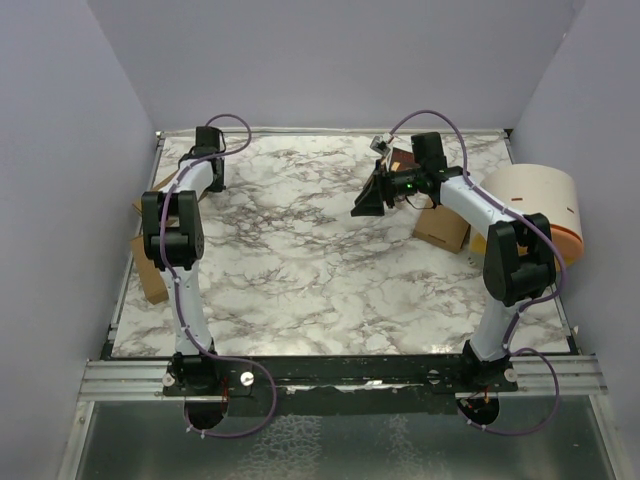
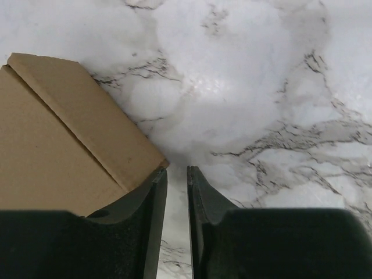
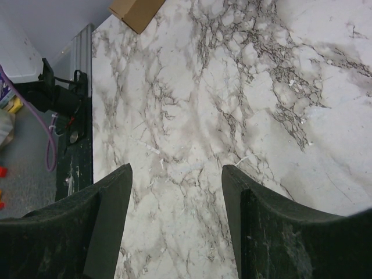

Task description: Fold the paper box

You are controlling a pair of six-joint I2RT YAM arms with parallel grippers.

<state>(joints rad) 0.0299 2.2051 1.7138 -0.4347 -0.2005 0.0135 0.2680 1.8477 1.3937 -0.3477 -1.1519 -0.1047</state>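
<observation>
The paper box shows as tan cardboard at the table's left edge [image 1: 150,272], partly under my left arm, with another tan piece further back [image 1: 160,186]. In the left wrist view a creased tan flap [image 2: 64,133] lies just left of my fingers. My left gripper [image 1: 211,150] [image 2: 176,170] hovers at the far left corner, its jaws a narrow slit apart with nothing between them. My right gripper [image 1: 368,197] [image 3: 176,168] is open wide and empty over bare marble at the back middle. The left cardboard also shows far off in the right wrist view [image 3: 135,11].
Another tan cardboard piece [image 1: 441,227] lies under my right arm. A round white drum with an orange band [image 1: 535,205] stands at the right edge. A dark reddish-brown booklet [image 1: 404,160] lies at the back. Walls close in on three sides.
</observation>
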